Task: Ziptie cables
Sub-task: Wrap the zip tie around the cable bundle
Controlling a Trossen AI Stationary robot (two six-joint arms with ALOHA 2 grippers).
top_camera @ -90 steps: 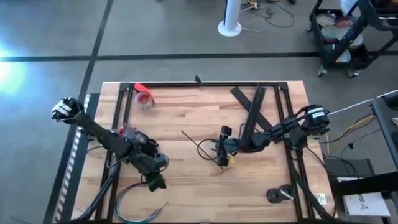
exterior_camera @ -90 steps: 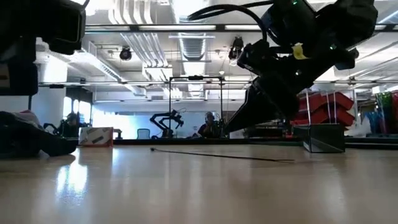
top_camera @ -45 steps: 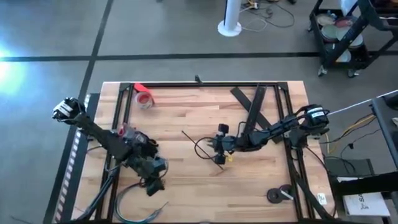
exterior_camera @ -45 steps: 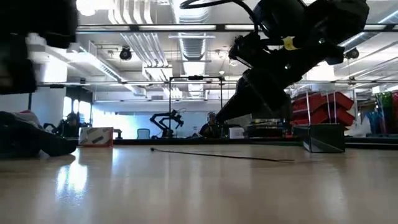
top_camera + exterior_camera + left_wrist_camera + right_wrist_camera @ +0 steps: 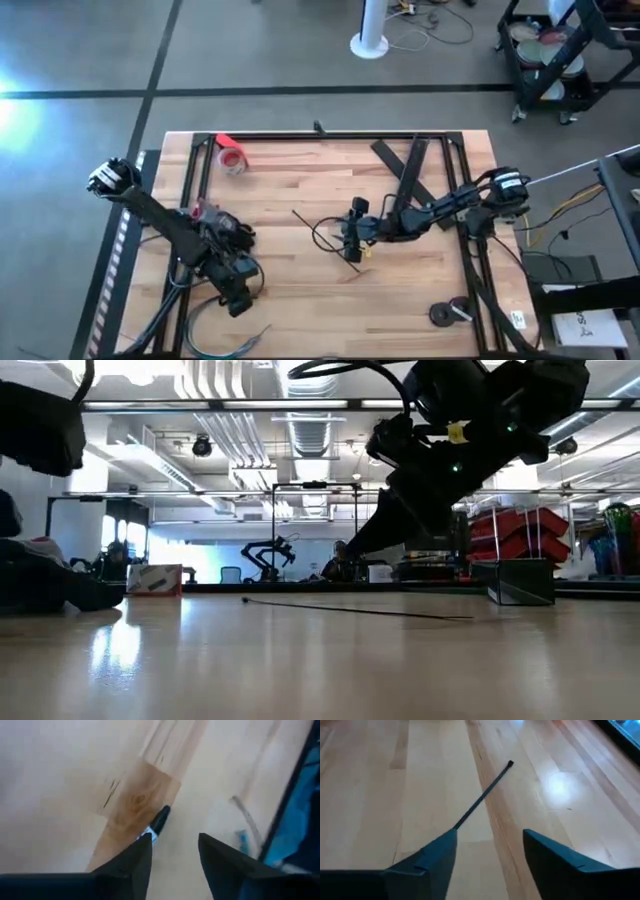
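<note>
Ziptie (image 5: 482,797) loose mid-frame, cables (image 5: 215,325) unbound lower left; right gripper (image 5: 487,851), left gripper (image 5: 174,854) both spread, empty—tying not begun.

From above, the cables (image 5: 215,318) run off the picture's lower edge, so you cannot see their full length. The ziptie's (image 5: 482,795) near end disappears behind the right gripper's (image 5: 490,851) finger, and the left wrist view is blurred, but you can still make out a dark-tipped object on the worktop (image 5: 60,780).

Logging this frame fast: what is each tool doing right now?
Left tool: open, holding nothing.
Right tool: open, over the ziptie, not gripping it.
</note>
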